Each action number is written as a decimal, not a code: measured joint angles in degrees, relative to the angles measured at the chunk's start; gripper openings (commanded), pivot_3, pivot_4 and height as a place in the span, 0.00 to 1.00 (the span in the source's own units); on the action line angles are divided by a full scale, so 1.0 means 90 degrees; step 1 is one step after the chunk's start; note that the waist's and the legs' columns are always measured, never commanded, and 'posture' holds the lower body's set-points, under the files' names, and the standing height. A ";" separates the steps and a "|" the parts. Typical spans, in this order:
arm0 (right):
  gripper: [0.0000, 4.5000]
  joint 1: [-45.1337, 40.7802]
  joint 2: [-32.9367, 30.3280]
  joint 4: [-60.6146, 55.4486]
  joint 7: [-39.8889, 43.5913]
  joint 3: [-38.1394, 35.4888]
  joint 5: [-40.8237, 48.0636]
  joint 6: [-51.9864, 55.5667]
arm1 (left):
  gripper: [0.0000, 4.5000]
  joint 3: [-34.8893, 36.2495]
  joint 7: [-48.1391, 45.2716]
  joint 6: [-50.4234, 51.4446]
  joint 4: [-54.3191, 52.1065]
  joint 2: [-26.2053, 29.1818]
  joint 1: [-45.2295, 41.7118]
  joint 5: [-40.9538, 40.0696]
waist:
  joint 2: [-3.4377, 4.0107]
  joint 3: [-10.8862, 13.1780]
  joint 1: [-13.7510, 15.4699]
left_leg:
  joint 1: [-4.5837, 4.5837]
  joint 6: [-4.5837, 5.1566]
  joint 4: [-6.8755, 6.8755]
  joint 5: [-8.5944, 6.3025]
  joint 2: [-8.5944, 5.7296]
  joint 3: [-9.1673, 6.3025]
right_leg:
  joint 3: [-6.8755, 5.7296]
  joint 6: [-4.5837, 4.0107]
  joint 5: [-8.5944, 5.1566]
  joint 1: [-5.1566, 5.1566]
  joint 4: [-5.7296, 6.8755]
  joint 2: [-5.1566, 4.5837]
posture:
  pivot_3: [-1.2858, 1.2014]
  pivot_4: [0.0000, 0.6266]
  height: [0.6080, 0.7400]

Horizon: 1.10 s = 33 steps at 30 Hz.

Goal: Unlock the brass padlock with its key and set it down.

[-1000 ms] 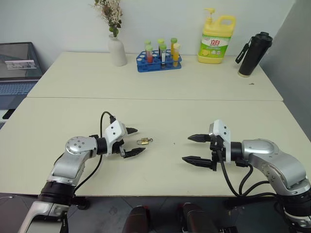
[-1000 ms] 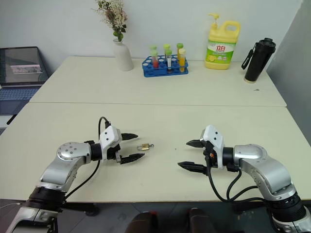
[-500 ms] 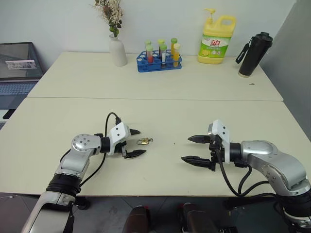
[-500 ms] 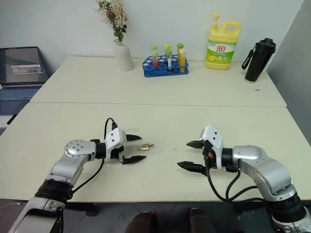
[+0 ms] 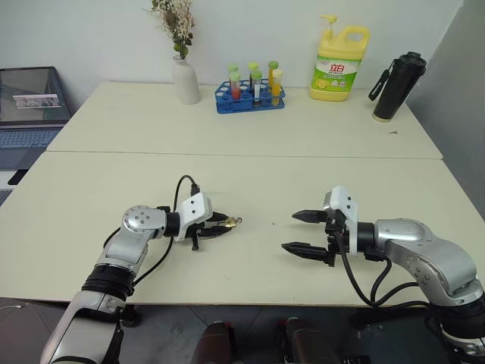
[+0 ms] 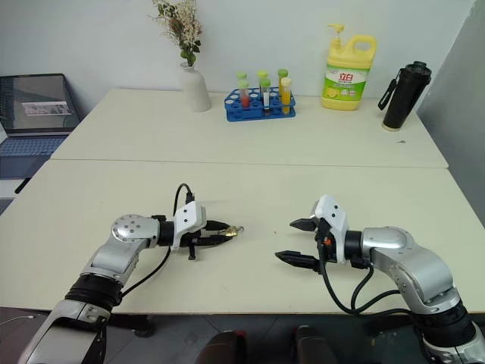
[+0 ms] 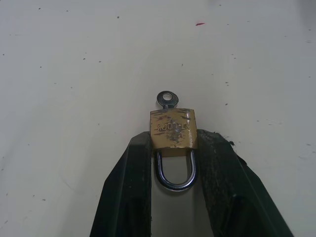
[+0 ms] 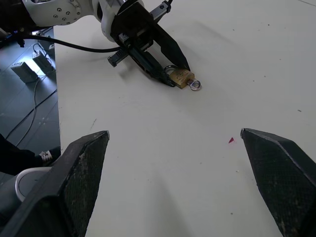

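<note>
The left gripper (image 7: 174,148) was clamped on the brass padlock (image 7: 173,129) lying on the table (image 5: 250,174), its key (image 7: 167,98) apparently seated; the right gripper (image 5: 305,231) stood apart nearby; picking up was in hand; next, the right must pinch and turn that key.

two pale cream tabletop (image 5: 250,129) sections are set end to end, a seam being seen between them. a plain white wall (image 5: 250,30) is seen behind the far edge. a grey panel (image 5: 462,83) is placed at the far right. dark floor (image 5: 250,334) is seen below the near edge. the scene is evenly lit.
</note>
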 measured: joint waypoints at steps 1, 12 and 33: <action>1.00 0.0002 0.0000 0.0000 0.0001 0.0000 0.0000 -0.0002 | 0.21 -0.0001 0.0010 -0.0019 0.0011 -0.0008 -0.0007 0.0012 | 0.0000 0.0000 0.0001 | 0.0000 0.0000 0.0000 0.0000 0.0000 0.0000 | 0.0000 0.0000 0.0000 0.0000 0.0000 0.0000 | 0.52 0.24 1.00; 1.00 0.0350 -0.0335 0.0134 0.0241 -0.0086 -0.0372 -0.0833 | 0.21 -0.0101 -0.0054 -0.0203 -0.1332 -0.0081 0.0555 -0.0032 | -0.0006 0.0004 -0.0001 | -0.0015 0.0000 -0.0001 0.0000 0.0001 0.0004 | 0.0004 -0.0002 0.0002 -0.0009 -0.0008 -0.0004 | 0.52 0.24 1.00; 1.00 0.0831 -0.0119 0.0071 0.0132 -0.0832 0.0832 -0.0406 | 0.21 -0.0394 0.1906 -0.5596 -0.1381 -0.0406 -0.0054 0.2133 | -0.0006 0.0004 -0.0013 | -0.0005 0.0000 -0.0005 0.0000 0.0002 0.0010 | 0.0013 -0.0024 0.0016 -0.0004 -0.0009 0.0001 | 0.52 0.24 1.00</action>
